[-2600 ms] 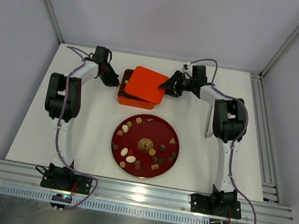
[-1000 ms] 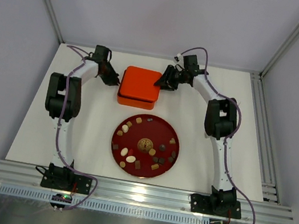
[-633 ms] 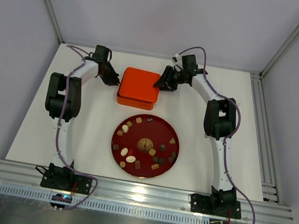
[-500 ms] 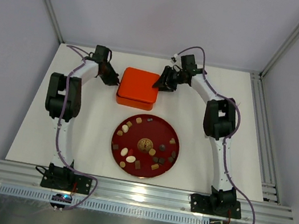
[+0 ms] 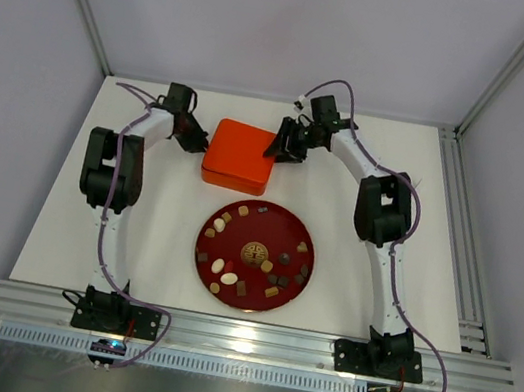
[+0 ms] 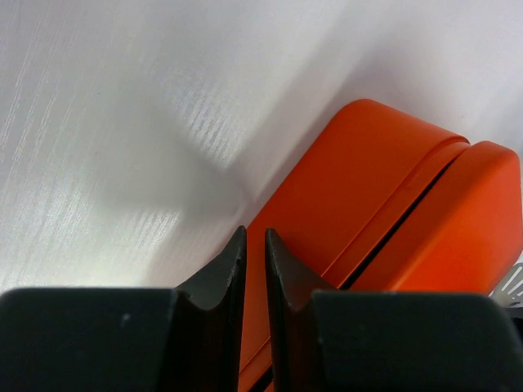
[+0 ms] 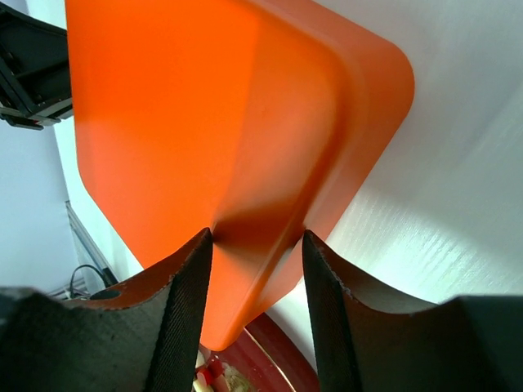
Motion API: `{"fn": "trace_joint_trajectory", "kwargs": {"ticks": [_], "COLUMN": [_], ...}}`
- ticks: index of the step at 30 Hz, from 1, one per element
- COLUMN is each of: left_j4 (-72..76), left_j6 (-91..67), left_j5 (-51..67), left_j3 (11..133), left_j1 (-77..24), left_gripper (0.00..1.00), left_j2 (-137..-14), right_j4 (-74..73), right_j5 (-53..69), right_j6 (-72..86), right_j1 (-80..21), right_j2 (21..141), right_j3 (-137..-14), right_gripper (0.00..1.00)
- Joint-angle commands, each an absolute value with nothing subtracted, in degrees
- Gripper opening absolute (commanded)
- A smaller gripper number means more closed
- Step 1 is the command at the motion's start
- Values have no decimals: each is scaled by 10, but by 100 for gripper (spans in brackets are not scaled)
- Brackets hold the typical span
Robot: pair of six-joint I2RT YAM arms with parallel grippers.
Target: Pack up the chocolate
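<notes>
Well nearer the arm bases than either claw, the chocolate (image 5: 228, 277) lies loose on the round red plate (image 5: 272, 226), dark, tan and cream pieces scattered about its gold centre. None of them has shifted over the last few seconds. What has changed lies beyond them. The lid (image 5: 241, 152), which a couple of seconds back sat skewed across the orange box (image 5: 224, 181) in the right claw's hold, is now squared over the box and covers it. Box and lid together have also slid a little toward the left claw. The right claw (image 7: 255, 241) has its fingers apart and widening, one on each side of the lid's right edge; whether the pads still touch the lid I cannot tell. The left claw (image 6: 254, 241) has not moved. Its fingers are together, with only a sliver between the tips, and they sit against the box's side wall opposite the right claw, low by the desk (image 5: 153, 238). My reading is that the box has just been closed and is being let go while every visible piece is still outside it, so the packing itself has not advanced. Unless pieces already lie hidden inside, the lid would have to come off again before any chocolate can go in.
</notes>
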State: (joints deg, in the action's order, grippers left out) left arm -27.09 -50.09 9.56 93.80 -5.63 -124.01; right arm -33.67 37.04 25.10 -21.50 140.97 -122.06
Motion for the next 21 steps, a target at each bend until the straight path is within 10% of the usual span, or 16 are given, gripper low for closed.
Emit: {"fn": "trace_joint_trajectory", "kwargs": {"ticks": [1, 21], "left_j4": [-250, -229], "left_j6": [-519, -545], "left_j5": [100, 100], "left_j3": [926, 901], "left_j1": [-69, -74], "left_gripper": [13, 11], "left_j2": [-1208, -1193], "right_j4": [-354, -395], "right_j5": [349, 294], "right_j6": [232, 178], "right_j1": [-239, -267], "right_j2": [1361, 1342], "right_j3": [-1218, -1237], "right_gripper": [50, 59]}}
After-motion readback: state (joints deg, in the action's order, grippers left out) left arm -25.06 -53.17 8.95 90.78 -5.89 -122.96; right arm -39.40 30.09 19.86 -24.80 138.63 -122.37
